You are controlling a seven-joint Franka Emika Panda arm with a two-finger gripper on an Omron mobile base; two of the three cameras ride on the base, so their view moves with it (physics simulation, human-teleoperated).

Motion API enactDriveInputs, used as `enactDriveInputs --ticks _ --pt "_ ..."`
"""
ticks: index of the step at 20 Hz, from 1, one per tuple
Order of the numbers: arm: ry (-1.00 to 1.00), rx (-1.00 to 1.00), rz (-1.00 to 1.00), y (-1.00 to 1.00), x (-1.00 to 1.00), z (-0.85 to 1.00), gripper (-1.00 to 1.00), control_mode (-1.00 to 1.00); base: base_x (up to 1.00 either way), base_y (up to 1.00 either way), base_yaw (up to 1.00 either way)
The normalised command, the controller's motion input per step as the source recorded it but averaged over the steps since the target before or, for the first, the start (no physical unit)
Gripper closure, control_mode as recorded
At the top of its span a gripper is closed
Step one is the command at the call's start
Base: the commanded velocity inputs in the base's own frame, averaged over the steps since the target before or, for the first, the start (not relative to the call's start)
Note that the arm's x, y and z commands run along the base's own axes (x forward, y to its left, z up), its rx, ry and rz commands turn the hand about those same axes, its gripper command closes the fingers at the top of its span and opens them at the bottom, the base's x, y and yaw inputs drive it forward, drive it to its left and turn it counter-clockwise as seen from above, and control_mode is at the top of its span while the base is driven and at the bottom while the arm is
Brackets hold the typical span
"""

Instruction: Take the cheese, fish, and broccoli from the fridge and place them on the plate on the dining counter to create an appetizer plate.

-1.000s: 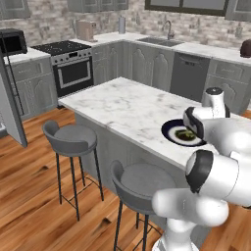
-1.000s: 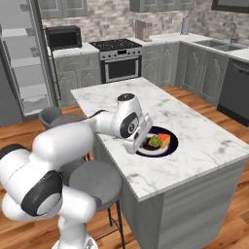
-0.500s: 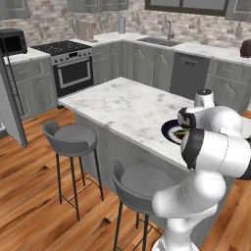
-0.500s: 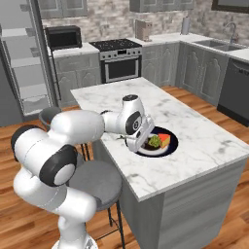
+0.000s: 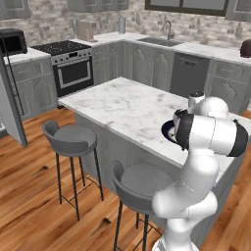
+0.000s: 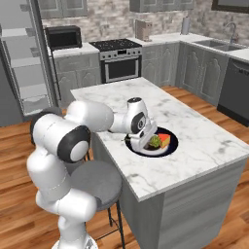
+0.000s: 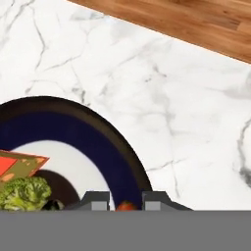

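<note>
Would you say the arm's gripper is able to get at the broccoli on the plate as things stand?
Probably yes: the gripper hangs over the plate beside the broccoli, nothing between them, though its jaws are nearly shut on a small orange-red bit.

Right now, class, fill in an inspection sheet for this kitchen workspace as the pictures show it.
Surface: dining counter, white marble, bearing the plate.
Job's things: broccoli and cheese lie on the plate.
Clutter: nothing seen.
Hand: over the plate's edge, nearly shut, a small orange-red bit between its tips.
Cables: nothing seen.
Surroundings: stools beside the counter; fridge open behind.
</note>
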Motion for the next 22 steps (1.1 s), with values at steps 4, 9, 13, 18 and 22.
enactDriveInputs --ticks 4,9,13,18,22 --pt "0.06 0.00 -0.04 -0.20 0.47 -0.25 1.00 -1.00 0.00 0.00 0.00" --pt "0.07 0.00 -0.05 -0.28 0.35 -0.31 1.00 -1.00 0.00 0.00 0.00" --pt "0.05 0.00 -0.06 -0.14 0.31 -0.30 1.00 -1.00 0.00 0.00 0.00" --pt "0.03 0.00 -0.06 0.00 0.28 -0.18 -1.00 -1.00 0.00 0.00 0.00" --pt "0.00 0.00 -0.07 0.00 -0.33 0.16 -1.00 -1.00 0.00 0.00 0.00"
